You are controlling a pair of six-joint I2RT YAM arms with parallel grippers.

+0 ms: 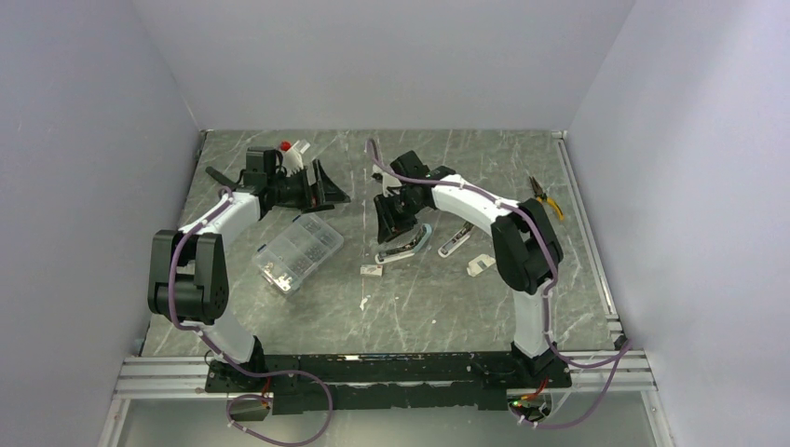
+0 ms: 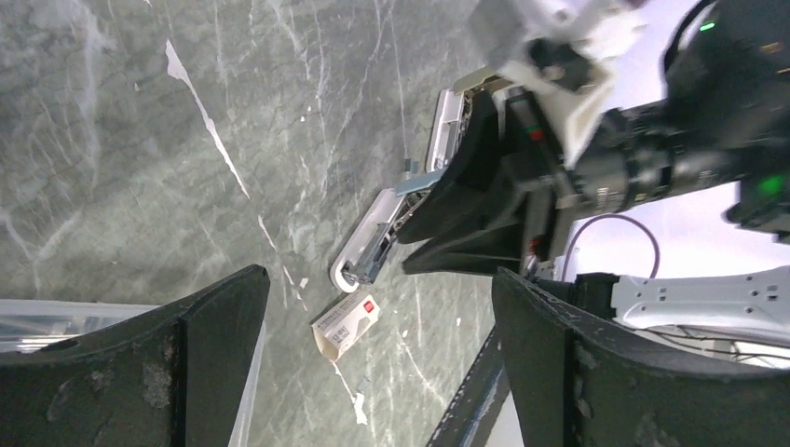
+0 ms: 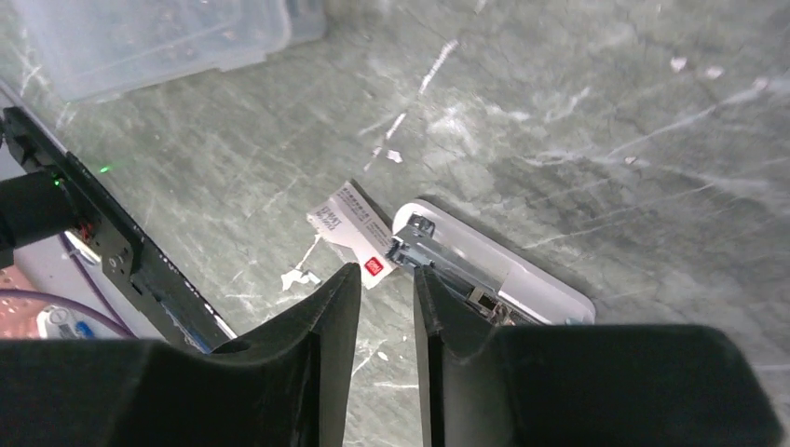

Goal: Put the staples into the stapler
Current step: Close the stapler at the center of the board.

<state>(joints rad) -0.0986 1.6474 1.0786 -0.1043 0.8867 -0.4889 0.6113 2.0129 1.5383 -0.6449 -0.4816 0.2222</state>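
Two arms stand at the near edge of the grey marbled desk (image 1: 307, 317). Just beyond them, at the centre of the top view, lies the staples box (image 1: 372, 270). It is a tiny white cardboard carton lying flat, with one small red mark near an end and lines of fine print too small to read. In the right wrist view that red end sits at the nose of the open white stapler (image 3: 522, 279), whose metal magazine is exposed. Whether the two touch cannot be told.

The right hand (image 3: 387, 275) hovers low over that spot, its fingers only a narrow gap apart with nothing between them. A second white stapler (image 1: 454, 240) lies just right of the first. Left of centre is a clear plastic compartment case (image 1: 298, 253). Farther up and to the left, the left hand (image 2: 380, 289) is spread wide and empty. Yellow-handled pliers (image 1: 545, 198) lie at the upper right.
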